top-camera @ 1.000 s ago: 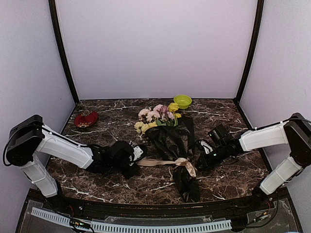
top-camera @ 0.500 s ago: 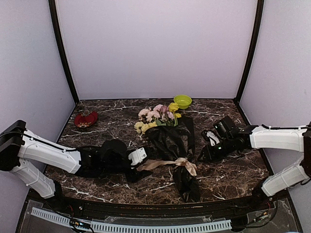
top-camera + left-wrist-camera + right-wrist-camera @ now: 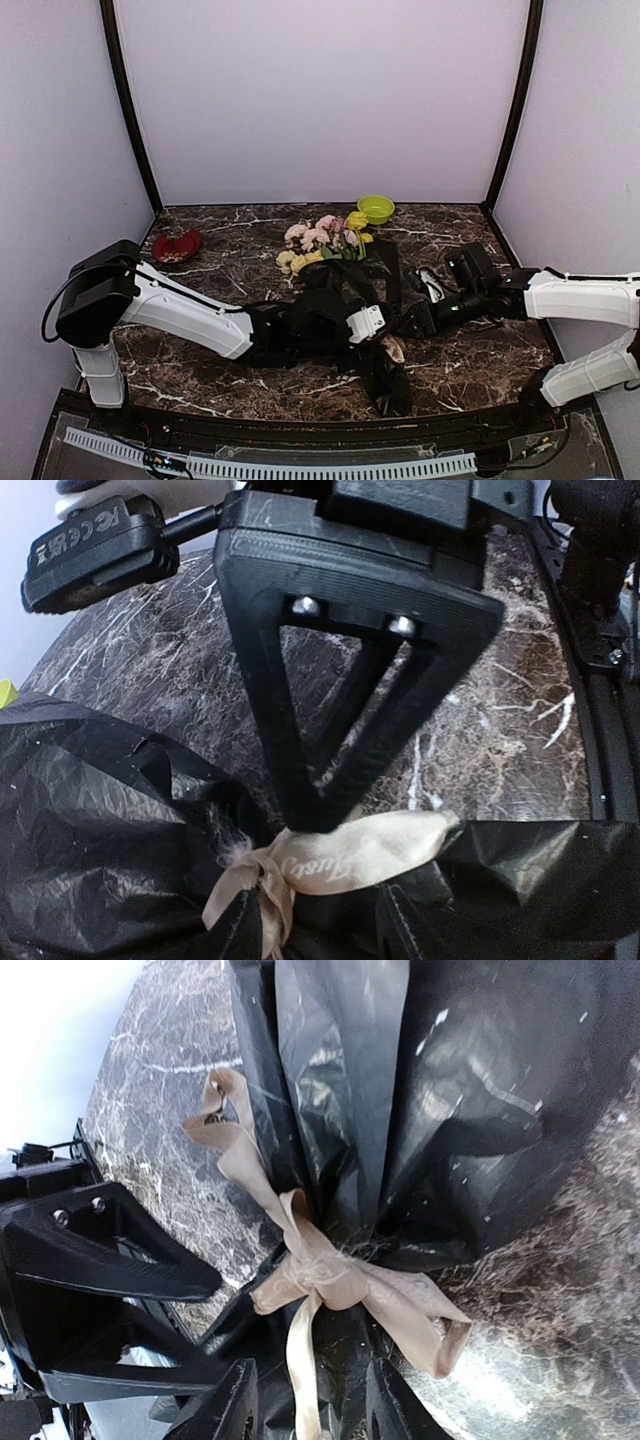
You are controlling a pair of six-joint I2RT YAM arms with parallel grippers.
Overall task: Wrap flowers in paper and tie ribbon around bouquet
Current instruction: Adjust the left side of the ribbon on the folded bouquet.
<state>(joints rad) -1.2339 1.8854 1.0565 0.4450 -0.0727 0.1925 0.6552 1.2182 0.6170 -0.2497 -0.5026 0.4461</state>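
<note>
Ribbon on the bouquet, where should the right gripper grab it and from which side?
Grip the loose tail trailing from the knot, not the knot, cinched tight against the paper. The tail is a flat strip running into the open right gripper, so come straight in from that side.

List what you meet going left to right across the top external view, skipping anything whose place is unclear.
red dish → flowers → green bowl → right end effector. The left end effector and the wrapped bouquet overlap, so they are left out.
</note>
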